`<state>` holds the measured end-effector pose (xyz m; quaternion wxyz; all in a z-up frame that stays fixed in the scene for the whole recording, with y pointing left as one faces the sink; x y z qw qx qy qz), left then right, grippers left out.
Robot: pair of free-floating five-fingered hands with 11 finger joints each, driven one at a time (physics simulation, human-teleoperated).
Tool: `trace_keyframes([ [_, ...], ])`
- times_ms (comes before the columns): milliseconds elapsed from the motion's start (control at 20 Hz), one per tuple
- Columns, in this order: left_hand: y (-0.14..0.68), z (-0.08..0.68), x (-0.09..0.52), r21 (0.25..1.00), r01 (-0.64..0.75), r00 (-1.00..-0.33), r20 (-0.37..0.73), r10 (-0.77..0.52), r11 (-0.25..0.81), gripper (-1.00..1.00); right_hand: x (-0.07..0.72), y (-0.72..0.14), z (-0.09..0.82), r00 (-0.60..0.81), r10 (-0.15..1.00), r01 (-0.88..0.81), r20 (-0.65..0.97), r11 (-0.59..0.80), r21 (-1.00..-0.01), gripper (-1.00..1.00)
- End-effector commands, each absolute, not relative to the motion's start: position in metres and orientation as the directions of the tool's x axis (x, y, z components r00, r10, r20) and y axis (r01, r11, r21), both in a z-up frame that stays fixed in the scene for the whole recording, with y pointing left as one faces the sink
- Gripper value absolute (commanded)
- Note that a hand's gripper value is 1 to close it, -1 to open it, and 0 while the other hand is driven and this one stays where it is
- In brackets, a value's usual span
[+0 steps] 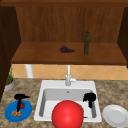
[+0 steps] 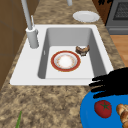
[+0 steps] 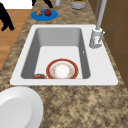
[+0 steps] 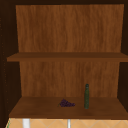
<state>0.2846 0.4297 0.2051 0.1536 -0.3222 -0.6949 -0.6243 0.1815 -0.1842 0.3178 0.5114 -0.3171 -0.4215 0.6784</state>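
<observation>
While my left hand [image 1: 20, 98] hangs over the round blue plate [image 1: 10, 115] on the speckled stone counter [image 1: 112, 90], its fingers reach straight out, apart, flat above the plate's far part, holding nothing; in the left side view the same hand [image 2: 112, 83] shows w/ fingers spread just beside the small red tomato [image 2: 103, 108]. Whether it touches the plate I can't tell. That blue plate holds the tomato plus a few brown bread-like lumps [image 1: 16, 113], side by side.

My right hand [image 1: 89, 98] hovers over the right part of the white rectangular sink basin [image 1: 42, 100], fingers pointing down, relaxed, nothing in them.

Sink contents, seen from the left side: a round plate w/ red rim and white centre [image 2: 65, 61] lying flat on the basin floor, and a small brown ring-shaped pastry [image 2: 82, 49] just beside it, toward the white plate's end. A big red ball-like shape [image 1: 67, 115] shows in the front view at the sink's front edge.

Right of the sink sits a plain white round plate [image 1: 115, 115], nothing on it. Grey metal faucet [image 1: 68, 76] stands at the back rim. On the wooden shelf [image 1: 45, 56] above: a bunch of dark purple grapes [image 1: 66, 49] and a tall dark green bottle [image 1: 86, 42], upright, near each other, not touching. A potted green plant [image 1: 9, 81] stands at far left.
</observation>
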Motion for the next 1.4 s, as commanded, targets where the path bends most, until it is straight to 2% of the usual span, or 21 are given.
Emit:
trace_keyframes([
  [0, 0.441, 0.202, 0.285, 0.788, 0.613, -0.739, 0.596, 0.315, -0.054, -1.0, 0.182, -0.184, 0.318, -0.276, 0.961, -0.427, 0.001, -0.122, -0.896, 0.0],
  [400, 0.447, 0.184, 0.317, 0.782, 0.622, -0.739, 0.603, 0.299, -0.039, -1.0, 0.182, -0.184, 0.318, -0.276, 0.961, -0.427, 0.001, -0.122, -0.896, 0.0],
  [650, 0.453, 0.173, 0.315, 0.84, 0.542, -0.796, 0.524, 0.303, -0.031, -1.0, 0.182, -0.184, 0.318, -0.276, 0.961, -0.427, 0.001, -0.122, -0.896, 0.0],
  [1150, 0.462, 0.17, 0.333, 0.844, 0.53, -0.798, 0.529, 0.29, -0.08, -1.0, 0.182, -0.184, 0.318, -0.276, 0.961, -0.427, 0.001, -0.122, -0.896, 0.0],
  [1350, 0.463, 0.17, 0.343, 0.87, 0.491, -0.825, 0.483, 0.294, -0.052, -1.0, 0.182, -0.184, 0.318, -0.276, 0.961, -0.427, 0.001, -0.122, -0.896, 0.0],
])
